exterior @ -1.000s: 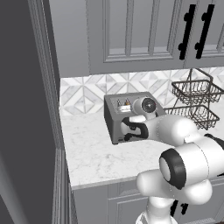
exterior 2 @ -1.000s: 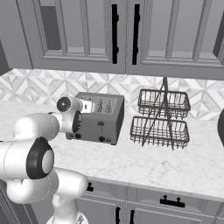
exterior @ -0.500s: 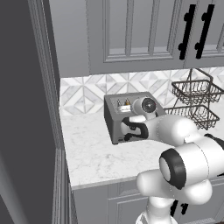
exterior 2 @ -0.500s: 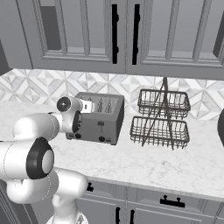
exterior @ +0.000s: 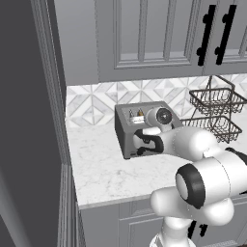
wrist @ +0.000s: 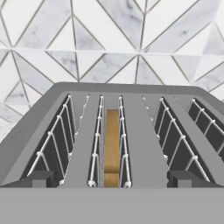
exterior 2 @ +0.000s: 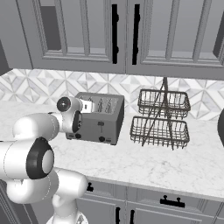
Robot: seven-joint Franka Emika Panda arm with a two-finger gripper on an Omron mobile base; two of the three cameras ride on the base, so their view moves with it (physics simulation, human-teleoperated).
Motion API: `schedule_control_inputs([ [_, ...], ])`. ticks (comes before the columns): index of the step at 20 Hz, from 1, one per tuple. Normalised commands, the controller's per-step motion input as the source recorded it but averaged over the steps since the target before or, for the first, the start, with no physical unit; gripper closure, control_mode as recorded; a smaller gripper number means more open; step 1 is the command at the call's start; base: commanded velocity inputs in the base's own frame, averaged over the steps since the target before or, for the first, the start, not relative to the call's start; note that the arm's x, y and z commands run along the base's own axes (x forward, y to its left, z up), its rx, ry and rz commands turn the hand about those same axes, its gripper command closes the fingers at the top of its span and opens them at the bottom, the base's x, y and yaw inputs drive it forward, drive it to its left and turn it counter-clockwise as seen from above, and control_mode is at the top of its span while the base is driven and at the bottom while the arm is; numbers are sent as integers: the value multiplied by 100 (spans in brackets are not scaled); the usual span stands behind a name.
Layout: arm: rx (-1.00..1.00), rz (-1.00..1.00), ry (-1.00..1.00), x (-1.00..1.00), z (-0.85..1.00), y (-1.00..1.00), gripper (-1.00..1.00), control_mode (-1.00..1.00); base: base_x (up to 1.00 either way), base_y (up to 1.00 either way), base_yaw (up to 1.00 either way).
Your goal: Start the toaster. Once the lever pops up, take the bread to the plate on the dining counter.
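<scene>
The grey toaster (exterior 2: 103,124) stands on the marble worktop against the patterned backsplash. One black lever (exterior 2: 100,124) shows on its front face; my arm covers the other. The golden-brown bread (wrist: 112,146) sits low in a middle slot, seen end-on. My gripper (wrist: 111,179) hovers at the toaster's (exterior: 126,137) front top edge and points along the slots toward the backsplash. It is open wide, one fingertip (wrist: 40,178) at each side, with nothing between them. From the right, the hand (exterior 2: 89,106) lies over the toaster's left top. The plate and the dining counter are out of view.
A two-tier black wire basket (exterior 2: 162,118) stands right of the toaster, close to it (exterior: 214,113). Grey wall cabinets (exterior 2: 118,35) hang above. A tall dark panel (exterior: 29,120) bounds the worktop on the left. A dark object (exterior 2: 221,127) shows at the right edge.
</scene>
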Motion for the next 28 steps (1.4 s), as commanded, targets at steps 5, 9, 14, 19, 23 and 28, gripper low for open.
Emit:
schedule_control_inputs([
  [5,0,0,0,0,0,0,-100,-100,0,0,0],
  [9,0,0,0,0,0,0,-100,-100,0,0,0],
  [14,0,0,0,0,0,0,-100,-100,0,0,0],
  [19,0,0,0,0,0,0,-100,-100,0,0,0],
  [23,0,0,0,0,0,0,-100,-100,0,0,0],
  [28,0,0,0,0,0,0,-100,-100,0,0,0],
])
